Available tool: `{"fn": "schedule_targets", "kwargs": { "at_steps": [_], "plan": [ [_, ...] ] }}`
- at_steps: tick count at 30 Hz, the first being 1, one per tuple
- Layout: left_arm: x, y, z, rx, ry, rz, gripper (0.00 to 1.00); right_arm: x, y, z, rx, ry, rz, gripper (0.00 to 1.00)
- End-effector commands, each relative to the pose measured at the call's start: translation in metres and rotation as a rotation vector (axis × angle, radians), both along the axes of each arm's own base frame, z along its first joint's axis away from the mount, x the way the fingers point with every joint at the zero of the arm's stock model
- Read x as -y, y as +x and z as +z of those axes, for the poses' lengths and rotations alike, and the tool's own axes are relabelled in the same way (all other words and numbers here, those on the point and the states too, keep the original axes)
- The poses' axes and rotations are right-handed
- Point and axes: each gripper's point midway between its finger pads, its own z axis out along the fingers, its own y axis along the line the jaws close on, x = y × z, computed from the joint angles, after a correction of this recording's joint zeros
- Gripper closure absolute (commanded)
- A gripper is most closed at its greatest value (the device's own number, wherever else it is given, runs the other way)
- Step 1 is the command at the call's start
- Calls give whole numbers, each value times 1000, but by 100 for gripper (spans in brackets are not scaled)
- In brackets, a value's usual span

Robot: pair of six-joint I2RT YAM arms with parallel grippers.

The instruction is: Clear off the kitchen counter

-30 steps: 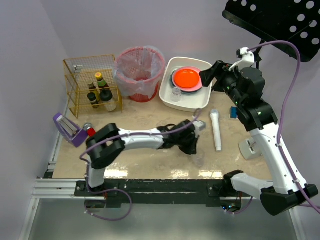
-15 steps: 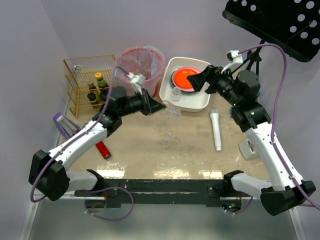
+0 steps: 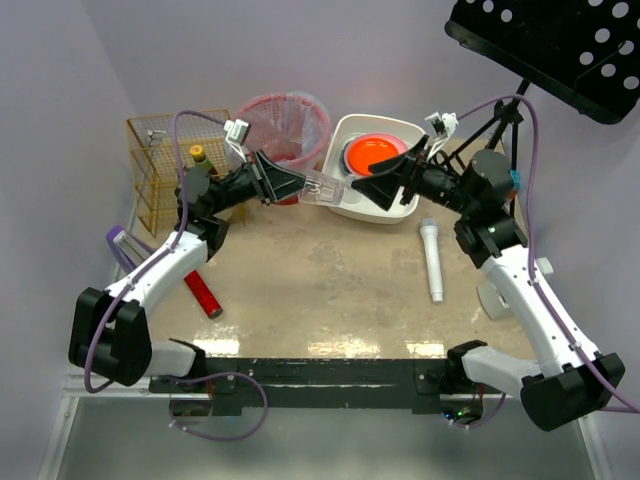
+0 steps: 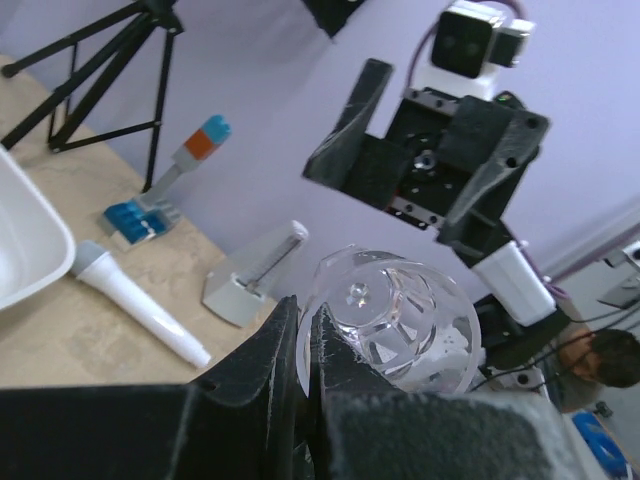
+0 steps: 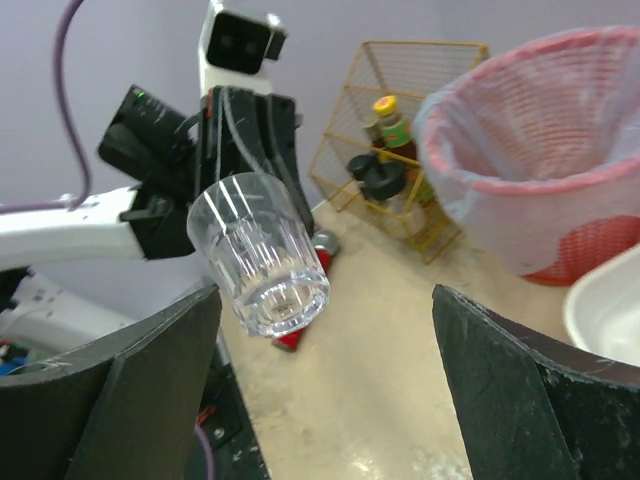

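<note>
**Two arms meeting in mid-air above the kitchen counter [image 3: 330,290].** The counter is the beige marbled tabletop lying beneath both arms, with a black rail along its near edge.

**Left gripper [image 3: 300,186]:** the jaws are nearly closed and pinch the rim of a clear tumbler [image 3: 326,188]. The tumbler lies horizontal, off the surface, with its thick base pointing at the other arm.

**Right gripper [image 3: 384,178]:** the jaws are spread wide and face the tumbler's base. They are close to it but apart from it, and they hold nothing.

**Surroundings:** seen from overhead, the tumbler hangs by the left rim of a white tub [image 3: 412,203], which holds an orange plate [image 3: 372,152]. At the back stand a pink basket [image 3: 283,120] and a yellow wire rack [image 3: 160,150] with bottles in it. On the counter lie a white pen-like stick [image 3: 432,262] to the right and a red cylinder [image 3: 203,293] to the left.
</note>
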Motion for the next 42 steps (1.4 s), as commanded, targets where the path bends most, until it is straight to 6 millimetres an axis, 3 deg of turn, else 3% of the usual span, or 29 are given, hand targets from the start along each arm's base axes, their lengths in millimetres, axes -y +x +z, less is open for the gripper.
{"fn": "schedule_targets", "kwargs": {
  "at_steps": [1,6,16,25,32,40,42],
  "plan": [
    [-5,-27,37,118,-113,-96,100,-14,-26,4,22,38,182,9],
    [-2,-30,45,153,-125,-105,100,-18,-35,7,8,95,250,9],
    [24,-28,45,175,-117,-135,100,-22,-50,8,-36,154,336,9],
    [39,-30,56,203,-147,-181,100,-24,-50,0,-75,164,343,11],
    [46,-32,52,203,-154,-200,100,-24,-55,1,-75,176,361,25],
    [46,-32,47,200,-160,-197,100,-24,-58,0,-89,196,382,59],
    [46,-30,47,200,-164,-194,100,-25,-57,-2,-96,196,381,63]
  ]
}}
